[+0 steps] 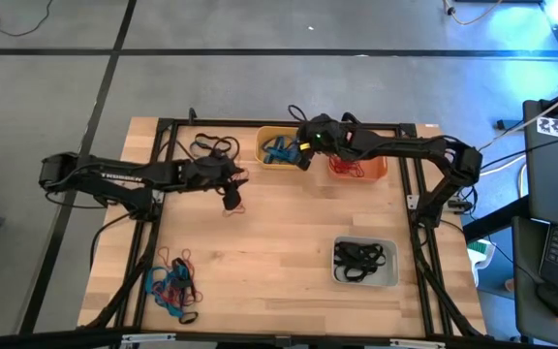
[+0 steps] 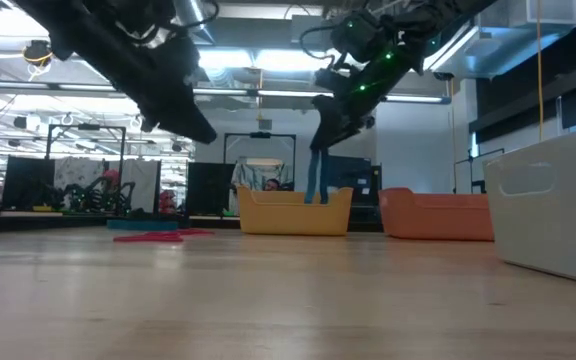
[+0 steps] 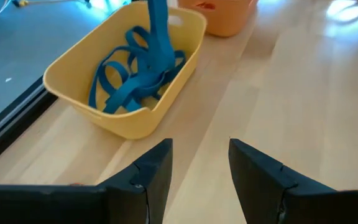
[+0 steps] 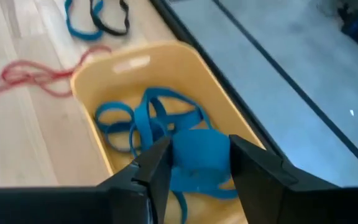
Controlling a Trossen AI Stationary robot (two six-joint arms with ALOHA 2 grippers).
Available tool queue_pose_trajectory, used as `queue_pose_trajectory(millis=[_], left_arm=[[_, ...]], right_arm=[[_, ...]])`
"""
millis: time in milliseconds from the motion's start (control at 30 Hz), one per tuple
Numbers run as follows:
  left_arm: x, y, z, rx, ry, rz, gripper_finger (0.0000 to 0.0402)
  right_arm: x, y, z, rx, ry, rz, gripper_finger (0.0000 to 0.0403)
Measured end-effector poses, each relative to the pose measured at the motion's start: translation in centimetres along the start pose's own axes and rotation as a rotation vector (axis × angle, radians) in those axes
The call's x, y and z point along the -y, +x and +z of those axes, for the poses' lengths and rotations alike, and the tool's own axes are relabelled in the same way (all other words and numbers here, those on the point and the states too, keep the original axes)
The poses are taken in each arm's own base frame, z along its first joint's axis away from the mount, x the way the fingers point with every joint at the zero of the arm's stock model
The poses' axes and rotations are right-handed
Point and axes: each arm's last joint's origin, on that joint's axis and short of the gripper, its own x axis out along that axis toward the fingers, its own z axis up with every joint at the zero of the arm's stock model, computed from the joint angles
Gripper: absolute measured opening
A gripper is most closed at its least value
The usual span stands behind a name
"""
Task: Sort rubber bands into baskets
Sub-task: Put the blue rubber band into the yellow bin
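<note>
The right gripper (image 4: 194, 163) hangs over the yellow basket (image 1: 267, 158) at the far edge of the tabletop (image 1: 279, 252). Between its fingers (image 4: 151, 171) sits a wide blue rubber band (image 4: 197, 152); the band touches both of them, but whether it is truly pinched or slipping free cannot be told. In the low view the same band (image 2: 315, 180) dangles straight down from the gripper (image 2: 326, 140) into the basket (image 2: 293, 213), its lower end hidden behind the basket wall. More blue bands (image 3: 129, 78) lie tangled inside.

Just beside the yellow basket stands the orange basket (image 1: 376, 172), mostly covered by the right arm; only a bit of red bands (image 1: 349, 170) shows in it. The pale grey basket (image 1: 364, 280) near the right edge holds black bands (image 1: 358, 259).

The left gripper (image 3: 199, 171) hovers above red bands on the wood near the far-left part of the tabletop, fingers (image 3: 154, 171) apart with nothing between them, facing the yellow basket.

A mixed pile of blue, red and black bands (image 1: 172, 286) lies at the near-left corner. Dark loops (image 1: 213, 147) at the far-left edge are hard to make out.
</note>
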Motion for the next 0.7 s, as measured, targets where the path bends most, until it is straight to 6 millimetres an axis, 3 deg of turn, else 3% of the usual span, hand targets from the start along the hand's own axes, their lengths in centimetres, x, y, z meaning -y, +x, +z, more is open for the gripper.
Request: queue_pose_trajectory(millis=[167, 433, 700], left_arm=[[-0.7, 0.9, -0.5, -0.049, -0.029, 0.037, 0.0155], [-1.8, 1.7, -1.2, -0.129, -0.064, 0.094, 0.0155], [-3.4, 2.1, -1.9, -0.187, -0.137, 0.219, 0.0155]], right_arm=[[-0.1, 0.9, 0.1, 0.030, 0.005, -0.001, 0.0156], [-1.0, 3.1, -2.1, -0.102, -0.017, 0.066, 0.0156], [-0.6, 2.0, -0.9, -0.064, -0.010, 0.046, 0.0156]])
